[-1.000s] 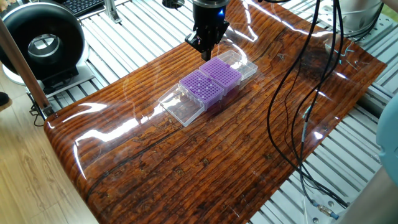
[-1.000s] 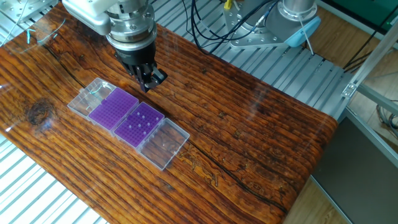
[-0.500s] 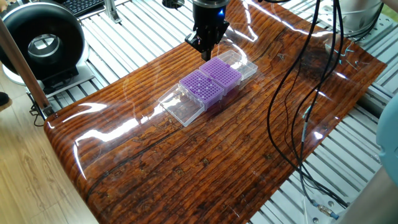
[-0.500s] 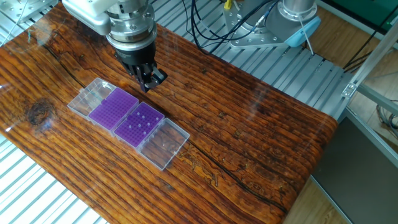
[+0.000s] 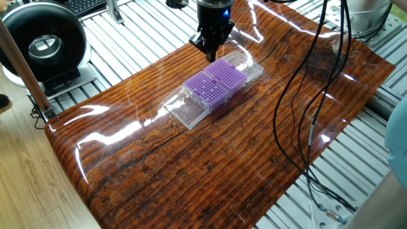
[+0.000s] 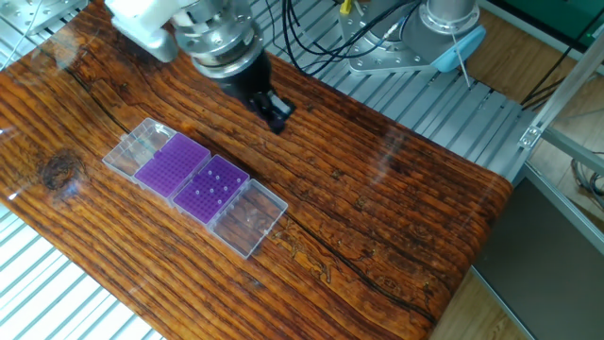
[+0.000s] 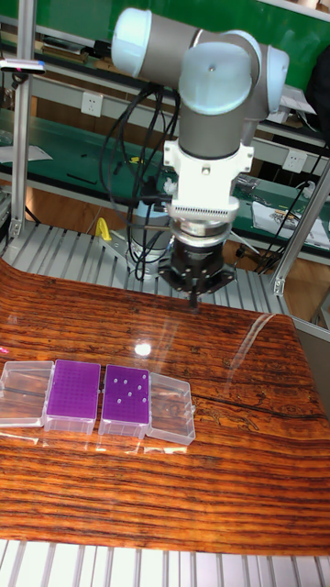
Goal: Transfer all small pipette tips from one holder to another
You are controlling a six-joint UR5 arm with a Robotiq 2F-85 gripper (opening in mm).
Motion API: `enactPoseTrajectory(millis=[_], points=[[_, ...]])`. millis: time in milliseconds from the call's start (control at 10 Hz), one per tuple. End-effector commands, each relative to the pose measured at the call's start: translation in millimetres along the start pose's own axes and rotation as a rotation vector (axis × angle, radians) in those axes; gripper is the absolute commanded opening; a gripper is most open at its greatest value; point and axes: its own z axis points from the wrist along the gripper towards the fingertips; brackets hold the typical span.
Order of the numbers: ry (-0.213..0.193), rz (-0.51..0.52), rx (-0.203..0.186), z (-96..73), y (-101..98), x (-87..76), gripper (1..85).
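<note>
Two purple holders lie side by side in clear boxes with their lids folded flat outward. One holder (image 6: 212, 189) (image 7: 126, 396) (image 5: 227, 73) carries several small white pipette tips, scattered. The other holder (image 6: 171, 166) (image 7: 73, 390) (image 5: 205, 88) shows only bare holes. My gripper (image 6: 276, 115) (image 7: 194, 293) (image 5: 210, 48) hangs above the wooden table behind the boxes, clear of them. Its dark fingers are pressed together to a point. I cannot tell whether a tip is between them.
The open clear lids (image 6: 250, 219) (image 6: 132, 149) extend the boxes at both ends. Black cables (image 5: 305, 95) hang over the right side of the table. A round black device (image 5: 41, 41) stands off the table's left corner, and the arm's base (image 6: 444, 38) is behind the table.
In the other fixed view the gripper has swung to the right and slightly up, away from the boxes. The first fixed view shows no shift. Holders and tips have not moved.
</note>
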Motion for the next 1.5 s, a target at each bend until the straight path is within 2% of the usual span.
enactPoseTrajectory(millis=[0, 100, 200, 300, 400, 500, 600, 700, 800, 900, 1000, 1100, 1200, 1300, 1400], points=[[-0.040, 0.025, 0.007, -9.5, 11.3, 3.1, 1.3], [-0.053, 0.002, 0.028, -12.6, 6.8, 0.3, 1.3], [-0.102, -0.058, 0.047, -16.1, 2.7, -13.8, 1.3], [-0.117, -0.120, 0.084, -25.7, -5.8, -18.9, 1.3], [-0.192, -0.161, 0.181, -47.6, -27.4, -40.7, 1.3], [-0.203, -0.159, 0.182, -59.0, -27.9, -41.4, 1.3], [-0.190, -0.189, 0.256, -71.6, -46.4, -38.0, 1.3], [-0.195, -0.194, 0.257, -79.5, -47.1, -39.3, 1.3], [-0.240, -0.209, 0.199, -86.4, -35.2, -52.7, 1.3], [-0.240, -0.259, 0.213, -92.3, -44.1, -56.2, 1.0], [-0.214, -0.251, 0.269, -100.2, -61.8, -50.3, 1.0], [-0.202, -0.254, 0.291, -106.8, -68.7, -46.2, 1.3], [-0.177, -0.300, 0.308, -113.1, -87.8, -45.7, 1.3], [-0.107, -0.389, 0.304, -120.9, -106.6, -34.6, 20.3], [-0.098, -0.398, 0.325, -126.7, -120.5, -35.7, 35.3]])
